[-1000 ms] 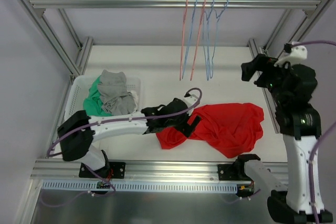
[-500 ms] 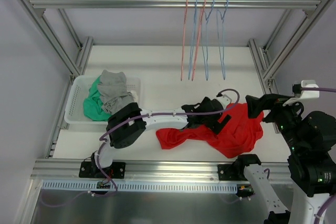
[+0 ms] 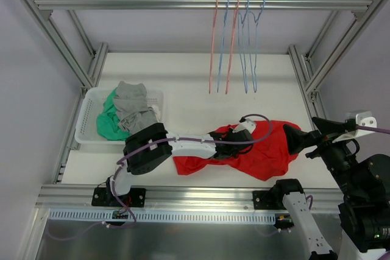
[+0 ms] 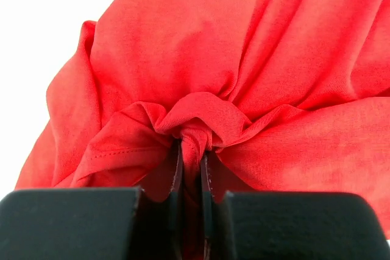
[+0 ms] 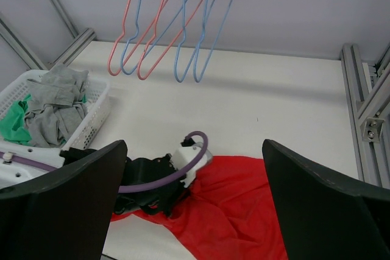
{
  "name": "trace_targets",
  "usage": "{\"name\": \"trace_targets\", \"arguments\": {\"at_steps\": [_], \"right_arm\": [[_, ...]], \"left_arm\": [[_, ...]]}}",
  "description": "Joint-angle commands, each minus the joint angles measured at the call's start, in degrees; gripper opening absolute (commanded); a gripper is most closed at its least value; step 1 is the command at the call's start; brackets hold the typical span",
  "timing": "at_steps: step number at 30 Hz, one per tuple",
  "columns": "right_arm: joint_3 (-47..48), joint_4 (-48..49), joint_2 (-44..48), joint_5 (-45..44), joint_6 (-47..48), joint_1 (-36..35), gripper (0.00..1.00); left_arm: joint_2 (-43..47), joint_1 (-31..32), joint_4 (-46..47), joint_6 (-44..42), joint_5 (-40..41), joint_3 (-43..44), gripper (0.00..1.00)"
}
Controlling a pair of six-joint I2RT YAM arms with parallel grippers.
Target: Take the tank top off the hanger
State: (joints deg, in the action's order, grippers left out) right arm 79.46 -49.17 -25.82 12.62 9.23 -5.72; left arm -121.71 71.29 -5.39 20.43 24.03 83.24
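Note:
The red tank top (image 3: 271, 149) lies crumpled on the white table, near the front right. No hanger shows inside it. My left gripper (image 3: 242, 140) reaches across onto its left half and is shut on a bunched fold of the red cloth (image 4: 194, 127); the fold is pinched between the two jaws (image 4: 192, 153). My right gripper (image 3: 300, 140) is open and empty, raised at the right edge above the tank top's right end. In the right wrist view the gripper (image 5: 192, 150) looks down on the tank top (image 5: 244, 217) and the left wrist.
Several pink and blue wire hangers (image 3: 234, 41) hang empty from the back rail, also in the right wrist view (image 5: 177, 22). A white basket (image 3: 88, 109) holding green and grey clothes stands at the left. Aluminium frame posts line both sides.
My left gripper has reached right onto the tank top, then drawn back a little left with cloth bunched in it. The right arm has swung down toward the near right.

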Motion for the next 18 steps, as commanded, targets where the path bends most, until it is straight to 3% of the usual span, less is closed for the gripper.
{"name": "trace_targets", "arguments": {"at_steps": [1,9,14,18], "right_arm": [[0.9,1.6,0.9,1.1,0.1,0.2,0.99],[-3.3,5.0,2.7,2.0,-1.8,0.3,1.00],[-4.0,6.4,3.5,2.0,-2.3,0.2,0.99],[-3.2,6.9,3.0,1.9,-2.5,0.3,0.99]], "left_arm": [[10.6,0.0,-9.7,4.1,7.5,-9.3,0.00],[44.0,-2.3,-15.3,3.1,21.1,-17.1,0.00],[56.4,-6.9,-19.0,0.5,23.3,-15.0,0.00],[61.8,-9.7,-21.9,-4.8,25.4,-7.9,0.00]]}}
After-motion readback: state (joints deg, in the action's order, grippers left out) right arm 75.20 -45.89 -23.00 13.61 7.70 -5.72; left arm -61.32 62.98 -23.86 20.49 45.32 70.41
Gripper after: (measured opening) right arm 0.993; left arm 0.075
